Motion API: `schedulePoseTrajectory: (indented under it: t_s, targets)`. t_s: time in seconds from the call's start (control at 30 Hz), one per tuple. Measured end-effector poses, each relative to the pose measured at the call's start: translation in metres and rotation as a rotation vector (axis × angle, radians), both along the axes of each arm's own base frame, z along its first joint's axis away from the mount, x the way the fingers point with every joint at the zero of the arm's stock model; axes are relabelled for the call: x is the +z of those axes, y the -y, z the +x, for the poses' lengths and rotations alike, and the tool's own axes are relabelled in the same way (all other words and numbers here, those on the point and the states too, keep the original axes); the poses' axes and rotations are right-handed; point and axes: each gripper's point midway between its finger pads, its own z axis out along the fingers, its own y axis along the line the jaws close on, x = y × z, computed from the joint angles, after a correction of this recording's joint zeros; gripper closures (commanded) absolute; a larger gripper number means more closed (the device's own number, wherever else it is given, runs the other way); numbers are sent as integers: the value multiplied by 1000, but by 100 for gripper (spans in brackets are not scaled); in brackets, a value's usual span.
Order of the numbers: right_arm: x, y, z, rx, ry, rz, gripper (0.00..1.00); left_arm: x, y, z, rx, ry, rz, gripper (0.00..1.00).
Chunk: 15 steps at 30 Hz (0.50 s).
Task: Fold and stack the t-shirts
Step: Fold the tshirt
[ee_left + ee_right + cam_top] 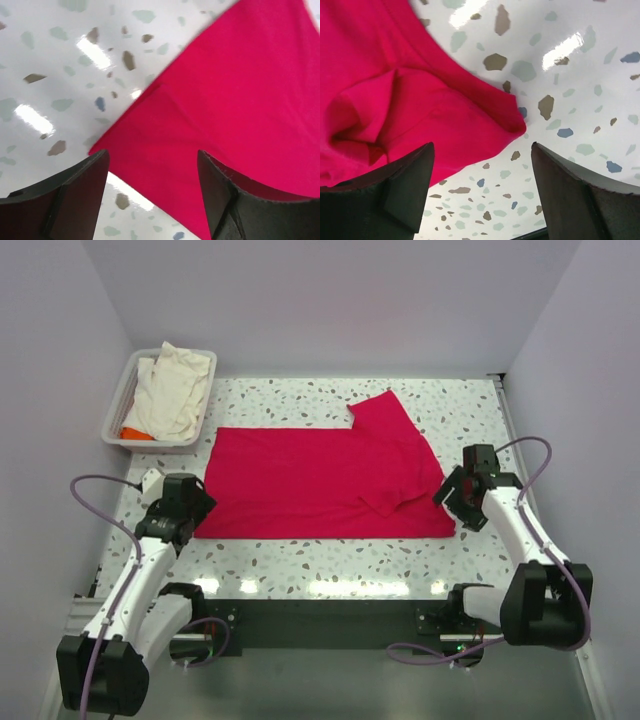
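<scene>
The crimson-red t-shirt lies spread flat across the middle of the table, one sleeve pointing to the back right and a small fold near its right edge. My left gripper is open and empty over the shirt's near left corner. My right gripper is open and empty beside the shirt's near right corner. The cream-white t-shirt lies crumpled in the tray at the back left, with a bit of orange fabric under it.
The white plastic tray sits at the back left corner. White walls enclose the table on three sides. The speckled tabletop shows in front of the shirt.
</scene>
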Motion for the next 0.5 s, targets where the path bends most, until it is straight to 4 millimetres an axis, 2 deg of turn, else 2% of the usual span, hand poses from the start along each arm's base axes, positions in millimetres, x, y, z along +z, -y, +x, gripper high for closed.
schedulePoseTrajectory:
  t_s: [0.1,0.23,0.33,0.5]
  targets:
    - [14,-13,9,80,67,-9,21,24,14,14,-99,68,-25,26]
    - [31,-59,24,243,159,0,24,48,35,31,-241,147,-59,26]
    - [32,-90,30,323,186,20,24,52,46,36,-335,148,-64,26]
    - [30,-112,39,341,225,39,24,58,55,37,-450,149,-44,26]
